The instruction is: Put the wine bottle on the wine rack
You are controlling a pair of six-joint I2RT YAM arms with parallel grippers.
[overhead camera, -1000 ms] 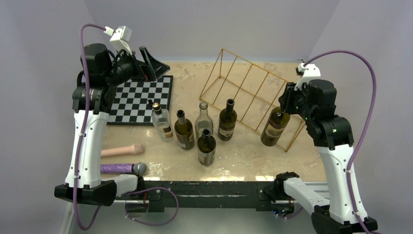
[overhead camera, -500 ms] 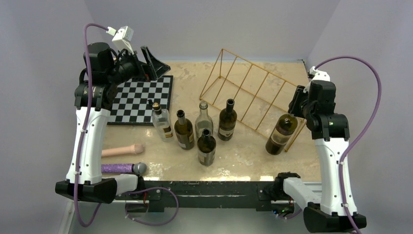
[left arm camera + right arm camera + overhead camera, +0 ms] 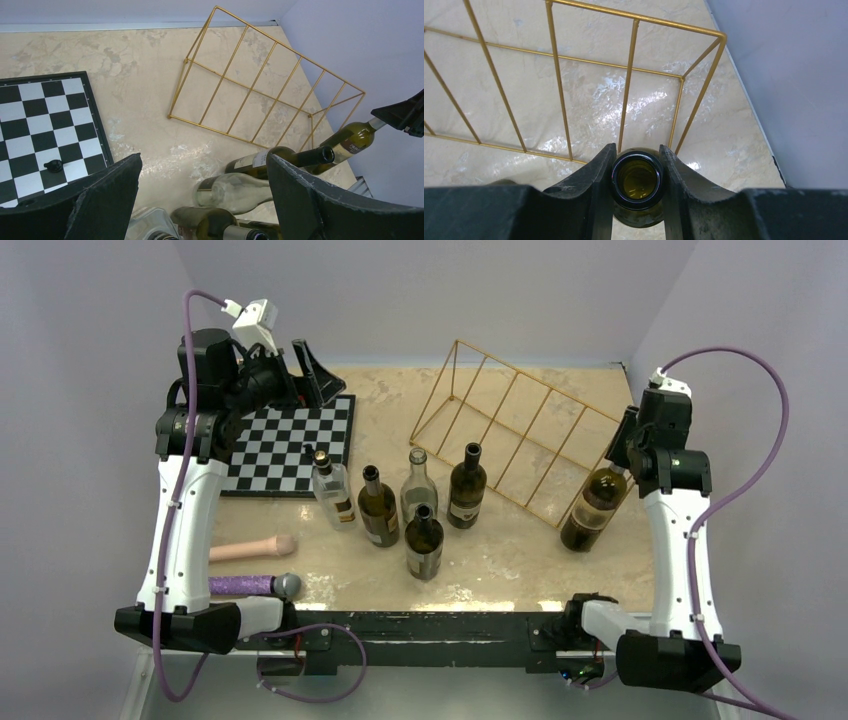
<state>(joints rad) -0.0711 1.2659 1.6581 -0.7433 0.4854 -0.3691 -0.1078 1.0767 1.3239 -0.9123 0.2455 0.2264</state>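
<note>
On the right of the frame, the right gripper (image 3: pixel 636 156) is clamped on the neck of the wine bottle (image 3: pixel 592 505), which tilts just beside the wine rack's (image 3: pixel 540 382) lower right corner. Held only by that thin neck, I reckon it could swing, knock the light wire frame askew, or slip.

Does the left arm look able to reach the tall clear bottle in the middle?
Probably yes: the left claw hangs open by the chessboard, and the tall clear bottle has its neck free from above, though dark bottles stand close beside it.
</note>
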